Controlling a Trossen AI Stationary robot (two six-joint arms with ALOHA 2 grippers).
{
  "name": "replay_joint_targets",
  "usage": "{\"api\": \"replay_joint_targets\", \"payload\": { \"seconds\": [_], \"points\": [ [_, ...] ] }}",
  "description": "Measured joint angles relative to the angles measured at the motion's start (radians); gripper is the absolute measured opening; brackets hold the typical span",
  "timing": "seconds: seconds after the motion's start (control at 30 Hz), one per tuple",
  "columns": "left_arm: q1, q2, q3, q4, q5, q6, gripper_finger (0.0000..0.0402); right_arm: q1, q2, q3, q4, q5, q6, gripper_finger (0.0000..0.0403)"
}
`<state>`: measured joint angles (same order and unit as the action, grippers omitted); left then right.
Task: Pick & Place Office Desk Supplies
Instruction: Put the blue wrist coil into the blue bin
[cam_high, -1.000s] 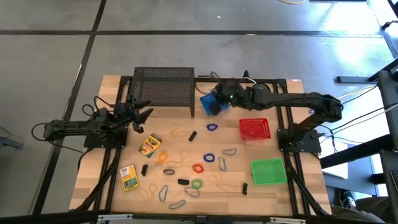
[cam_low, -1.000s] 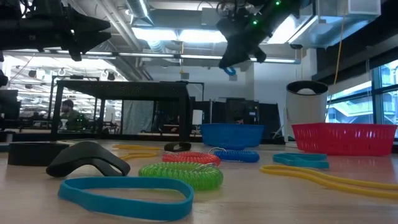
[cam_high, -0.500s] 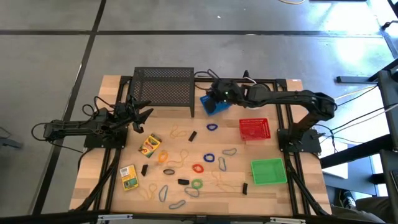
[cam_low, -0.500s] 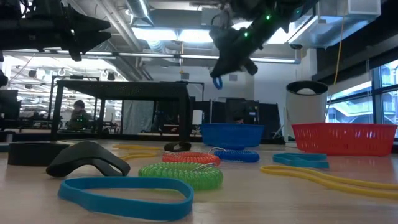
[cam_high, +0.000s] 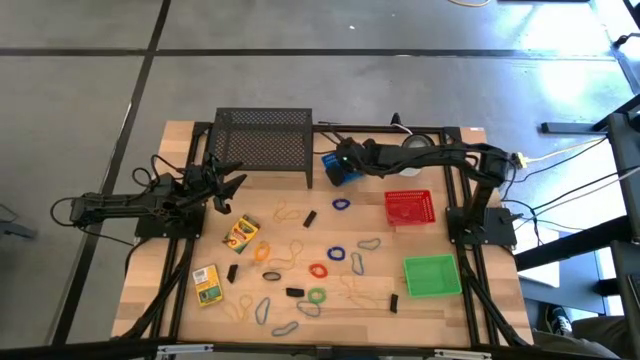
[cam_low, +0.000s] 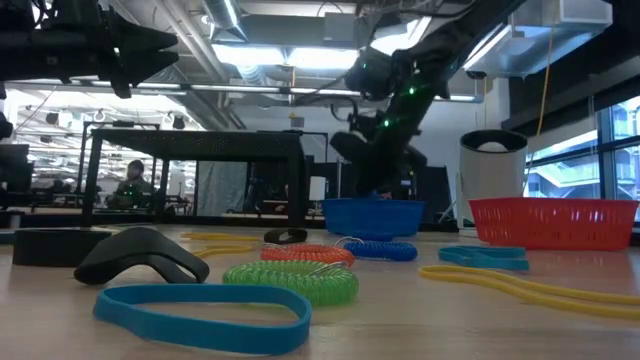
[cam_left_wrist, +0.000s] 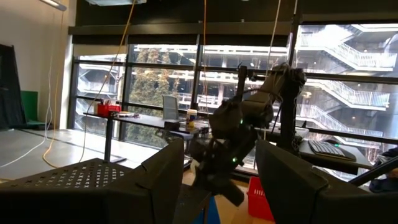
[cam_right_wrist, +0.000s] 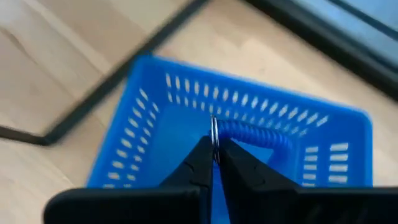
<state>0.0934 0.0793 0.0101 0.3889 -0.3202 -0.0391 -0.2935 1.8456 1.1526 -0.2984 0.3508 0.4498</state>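
Now right gripper (cam_right_wrist: 214, 163) pinches blue coil band (cam_right_wrist: 254, 133) over blue basket (cam_right_wrist: 149, 118).

txt: none legible | labels: none | crayon boxes (cam_high: 240, 233): print unreadable

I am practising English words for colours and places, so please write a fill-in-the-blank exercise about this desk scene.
1. The right tool is shut on a coiled ____ band above the blue slotted plastic basket.
2. The square green plastic basket lies nearer the table's front edge than the ____ plastic basket.
3. The left tool hangs beside the black wire-mesh ____.

Missing words: blue; red; rack
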Motion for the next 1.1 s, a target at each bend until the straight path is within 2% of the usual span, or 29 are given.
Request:
{"api": "replay_joint_targets", "payload": {
  "seconds": [0.2,0.3,0.6,0.8,0.9,1.03,1.1],
  "points": [
    [0.000,0.000,0.000,0.000,0.000,0.000,0.0194,0.000,0.015,0.000,0.001,0.000,0.007,0.0020],
    [0.000,0.000,0.000,0.000,0.000,0.000,0.0194,0.000,0.007,0.000,-0.002,0.000,0.007,0.0034],
    [0.000,0.000,0.000,0.000,0.000,0.000,0.0194,-0.011,0.006,0.001,-0.014,0.005,-0.031,0.0143],
    [0.000,0.000,0.000,0.000,0.000,0.000,0.0194,-0.008,-0.029,0.000,-0.186,-0.107,0.078,0.0205],
    [0.000,0.000,0.000,0.000,0.000,0.000,0.0194,0.017,-0.058,0.000,-0.183,-0.044,0.079,0.0211],
    [0.000,0.000,0.000,0.000,0.000,0.000,0.0194,0.067,-0.110,0.000,-0.182,0.093,0.051,0.0202],
    [0.000,0.000,0.000,0.000,0.000,0.000,0.0194,0.095,-0.136,0.000,-0.183,0.106,0.059,0.0195]
  ]
}}
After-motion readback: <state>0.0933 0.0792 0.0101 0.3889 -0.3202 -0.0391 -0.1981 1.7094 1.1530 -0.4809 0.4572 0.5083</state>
